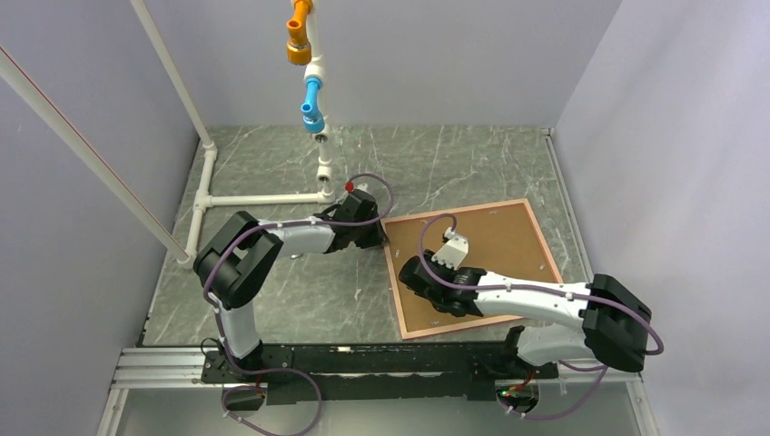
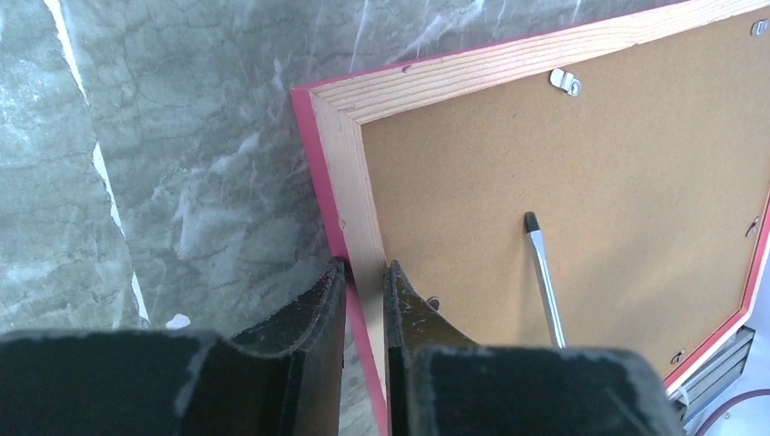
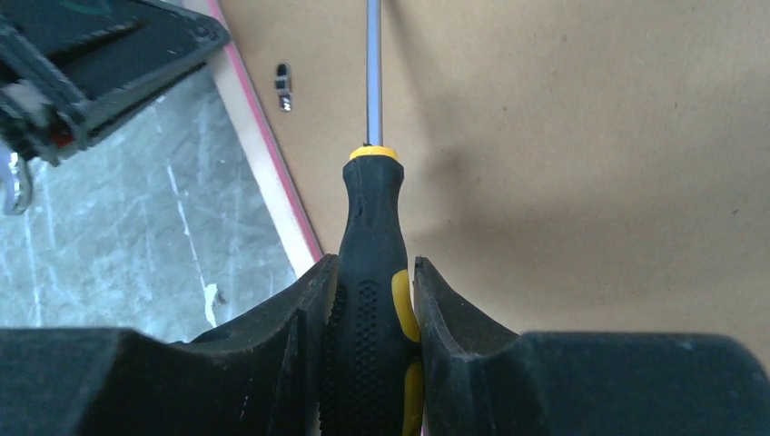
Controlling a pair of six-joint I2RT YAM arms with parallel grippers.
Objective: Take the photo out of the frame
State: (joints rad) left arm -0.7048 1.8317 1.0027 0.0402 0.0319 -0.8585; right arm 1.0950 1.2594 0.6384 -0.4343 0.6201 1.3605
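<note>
The frame (image 2: pixel 360 204) is pink-red (pale wood grain behind), its backing board (image 2: pixel 599 182) brown, the screwdriver (image 3: pixel 370 300) black-and-yellow.

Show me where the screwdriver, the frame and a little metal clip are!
screwdriver (image 3: pixel 368 218): right wrist view, on its black handle.
frame (image 2: pixel 350 173): left wrist view, on its wooden side rail.
metal clip (image 2: pixel 565 82): left wrist view, on the silver tab by the top rail.

This was a robotics lab test cell. Plain pale walls (image 1: pixel 454 54) boxed in a grey marble-patterned counter (image 1: pixel 300 300). A left arm (image 1: pixel 241 263) and right arm (image 1: pixel 536 304) were bolted to an aluminium rail (image 1: pixel 154 368) at its near edge. A white pipe rig (image 1: pixel 263 197) carrying an orange fitting (image 1: pixel 299 41) and blue fitting (image 1: pixel 311 104) stood behind.
</note>
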